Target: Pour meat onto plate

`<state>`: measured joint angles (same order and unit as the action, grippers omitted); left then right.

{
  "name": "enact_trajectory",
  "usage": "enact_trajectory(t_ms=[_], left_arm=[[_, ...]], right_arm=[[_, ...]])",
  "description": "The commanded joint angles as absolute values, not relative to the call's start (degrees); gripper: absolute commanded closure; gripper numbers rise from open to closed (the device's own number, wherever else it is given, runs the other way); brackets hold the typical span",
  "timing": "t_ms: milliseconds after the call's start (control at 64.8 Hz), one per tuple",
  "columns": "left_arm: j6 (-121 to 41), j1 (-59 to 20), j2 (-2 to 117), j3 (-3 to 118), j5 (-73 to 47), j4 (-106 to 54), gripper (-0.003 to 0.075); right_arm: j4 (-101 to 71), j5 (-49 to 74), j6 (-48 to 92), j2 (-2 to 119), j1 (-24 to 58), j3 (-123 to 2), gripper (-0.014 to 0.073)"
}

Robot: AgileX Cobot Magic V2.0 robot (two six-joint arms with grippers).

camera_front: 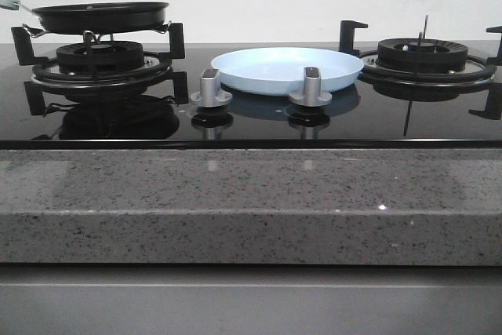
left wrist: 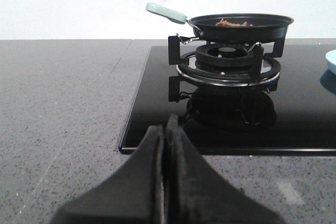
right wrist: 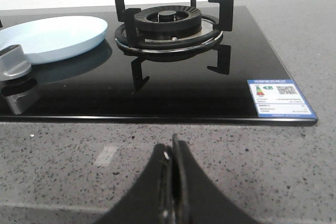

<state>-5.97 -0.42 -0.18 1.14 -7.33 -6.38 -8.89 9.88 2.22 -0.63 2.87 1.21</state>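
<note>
Black pan (camera_front: pixel 100 16) beside plate (camera_front: pixel 286 68).

I note a pale-blue plate (camera_front: pixel 274 68), black frying pan (camera_front: pixel 100 16) with mint handle (left wrist: pixel 165 12), light-brown meat (left wrist: pixel 231 23), speckled grey counter (camera_front: pixel 251 209).

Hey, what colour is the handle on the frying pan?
Pale mint green; the handle of the black frying pan shows best in the left wrist view.

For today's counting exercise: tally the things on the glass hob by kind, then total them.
Burners: 2
Knobs: 2
Frying pan: 1
Plate: 1
Sticker: 1
Total: 7
</note>
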Motion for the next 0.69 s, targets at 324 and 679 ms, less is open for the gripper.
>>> enact_trajectory(t_ms=[324, 679], left_arm=[[-5.28, -0.67, 19.56, 28.7, -17.65, -8.73, 0.0741], [-5.28, -0.67, 28.77, 33.39, -13.25, -10.09, 0.0699]], right_arm=[[-5.43, 15.03, 2.53, 12.3, 2.63, -24.76, 0.0654], [-5.5, 16.28, 2.53, 26.06, 2.63, -32.5, 0.058]])
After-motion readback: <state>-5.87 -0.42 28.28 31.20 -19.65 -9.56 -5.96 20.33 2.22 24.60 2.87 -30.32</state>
